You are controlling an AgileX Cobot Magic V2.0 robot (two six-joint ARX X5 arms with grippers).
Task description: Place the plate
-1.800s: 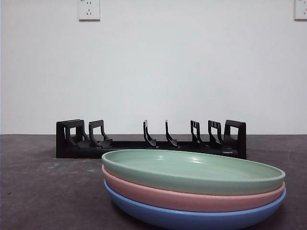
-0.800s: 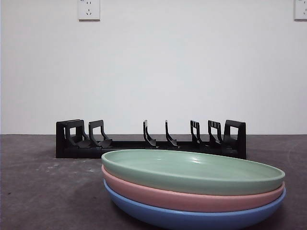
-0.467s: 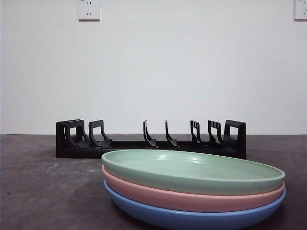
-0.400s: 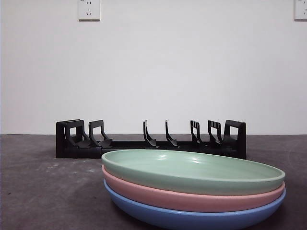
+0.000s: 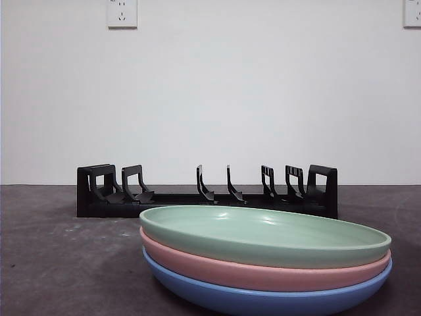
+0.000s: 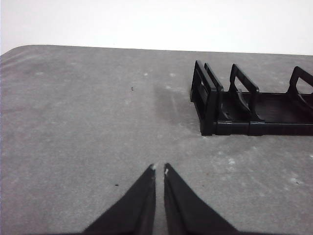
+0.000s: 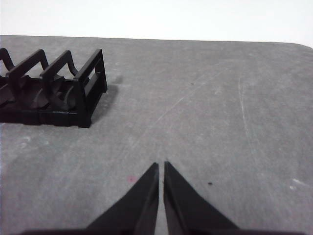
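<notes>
With both the left end effector (image 6: 159,169) and right end effector (image 7: 161,165) pressed together and empty over bare surface (image 6: 88,122), the green plate (image 5: 263,234) — topping the stack, before the rack (image 5: 207,192) — wants a rim pinch.

Green plate (image 5: 263,237) atop pink plate (image 5: 217,268)

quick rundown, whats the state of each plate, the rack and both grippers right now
green plate: lying flat, top of the stack
pink plate: flat, between the other two plates
blue plate: flat on the table, bottom of the stack
dish rack: upright behind the stack, no plate in its slots
left gripper: shut, holding nothing, over bare table
right gripper: shut, holding nothing, over bare table
</notes>
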